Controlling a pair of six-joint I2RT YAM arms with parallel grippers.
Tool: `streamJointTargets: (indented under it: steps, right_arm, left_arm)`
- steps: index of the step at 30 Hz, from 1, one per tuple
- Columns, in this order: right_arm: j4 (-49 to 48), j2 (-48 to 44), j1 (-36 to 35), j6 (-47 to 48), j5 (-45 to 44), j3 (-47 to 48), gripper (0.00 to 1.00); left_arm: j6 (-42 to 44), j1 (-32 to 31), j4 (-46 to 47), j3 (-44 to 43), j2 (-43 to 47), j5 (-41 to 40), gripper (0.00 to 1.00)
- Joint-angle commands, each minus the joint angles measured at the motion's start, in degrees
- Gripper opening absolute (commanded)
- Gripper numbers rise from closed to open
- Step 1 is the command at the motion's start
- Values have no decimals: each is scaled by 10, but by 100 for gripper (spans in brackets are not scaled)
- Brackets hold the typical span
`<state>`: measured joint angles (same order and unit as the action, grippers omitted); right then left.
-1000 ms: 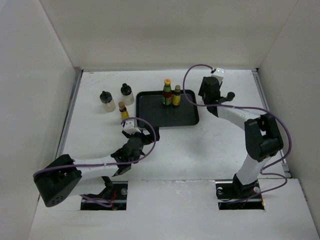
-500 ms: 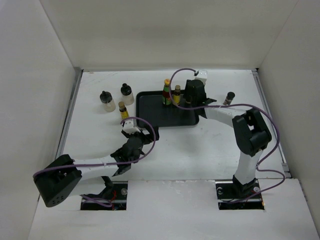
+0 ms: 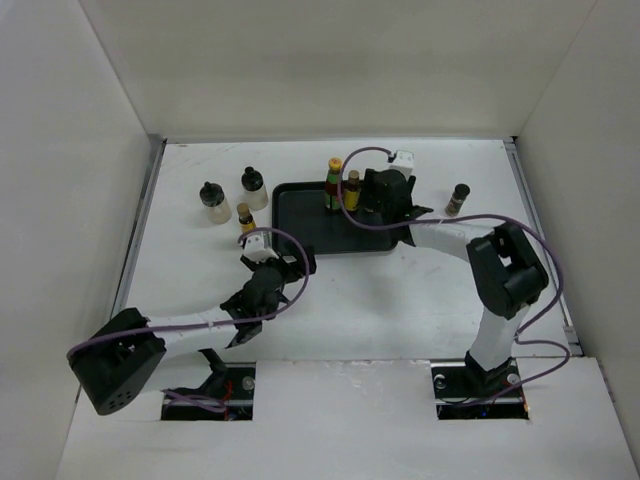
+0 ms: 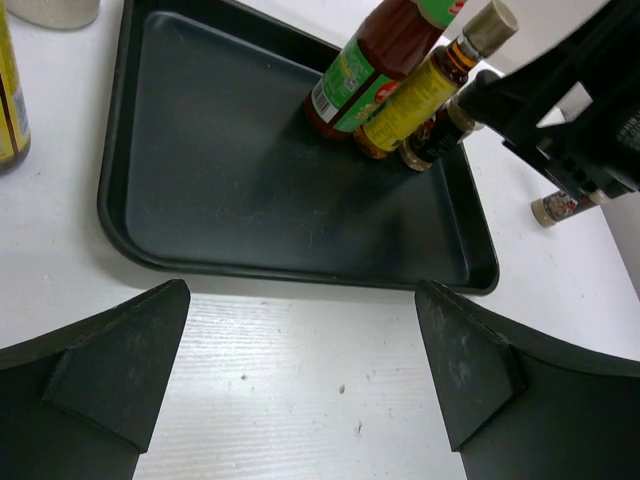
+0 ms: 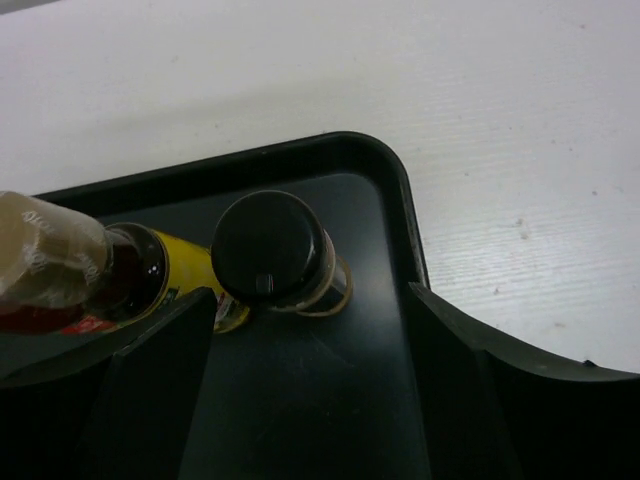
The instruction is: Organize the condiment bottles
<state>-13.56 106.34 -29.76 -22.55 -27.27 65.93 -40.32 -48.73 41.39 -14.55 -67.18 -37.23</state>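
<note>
The right pincer is spread and grips nothing. Its matte black fingers flank a small dark bottle with a round black cap. This bottle stands upright, long axis vertical, in the upper right corner of the flat black tray as seen from overhead. In the right wrist view the cap sits close to the finger on the left of the frame, and I cannot tell whether they touch. On the other side there is a plain gap.

Pressed up beside it is a slim bottle with a yellow label. Past that stands the taller red bottle with green neck and yellow cap. All three look glossy, hard and narrow-footed, and the tray floor is smooth with a raised, rounded rim. The pincer's exit likely has to follow the bottle's own axis, up and back, because a sideways drift could topple the row.

A slim dark bottle with a black cap stands upright on the white surface to the right of the tray, nearest the right arm. At upper left stand two squat whitish bottles with black caps and a slim yellow-labelled bottle. These are nearer the left pincer, which is fully released and empty below the tray's lower rim. The slim bottle is up and slightly left of it.
</note>
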Motion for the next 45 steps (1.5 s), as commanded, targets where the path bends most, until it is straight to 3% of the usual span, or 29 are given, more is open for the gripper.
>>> streamJointTargets:
  steps: [1, 8, 10, 12, 15, 16, 18, 20, 23, 25, 34, 45]
  right_arm:
    - [-22, -82, -2, -14, -1, -20, 83]
    - [-28, -198, 11, -32, -6, -126, 85]
    - [-34, -234, 16, -43, -2, -166, 70]
    - [-40, -265, 17, -52, 0, -200, 40]
    - [-42, -300, 13, -61, 12, -241, 18]
    - [-43, -306, 12, -63, 12, -250, 18]
    - [-51, -322, 3, -72, 13, -272, 21]
    - [-73, -339, -4, -79, 10, -298, 39]
    - [-104, -347, -4, -85, 20, -318, 63]
    - [-117, -343, -4, -86, 29, -323, 69]
    - [-136, -326, -4, -82, 51, -327, 71]
    - [-136, -323, 2, -83, 51, -328, 72]
  left_arm:
    - [8, 17, 19, -21, 26, 29, 100]
    - [38, 34, -95, -72, 76, 16, 100]
    - [56, 47, -125, -90, 93, 0, 100]
    - [71, 67, -163, -116, 110, -23, 100]
    - [88, 107, -198, -154, 108, -21, 100]
    - [91, 119, -203, -162, 102, -21, 99]
    - [95, 152, -210, -177, 88, -20, 80]
    - [91, 192, -223, -193, 73, -19, 68]
    - [94, 232, -253, -228, 31, -18, 67]
    - [96, 248, -283, -255, -4, -16, 67]
    - [122, 276, -284, -320, -104, 9, 66]
    - [119, 281, -274, -320, -148, 8, 30]
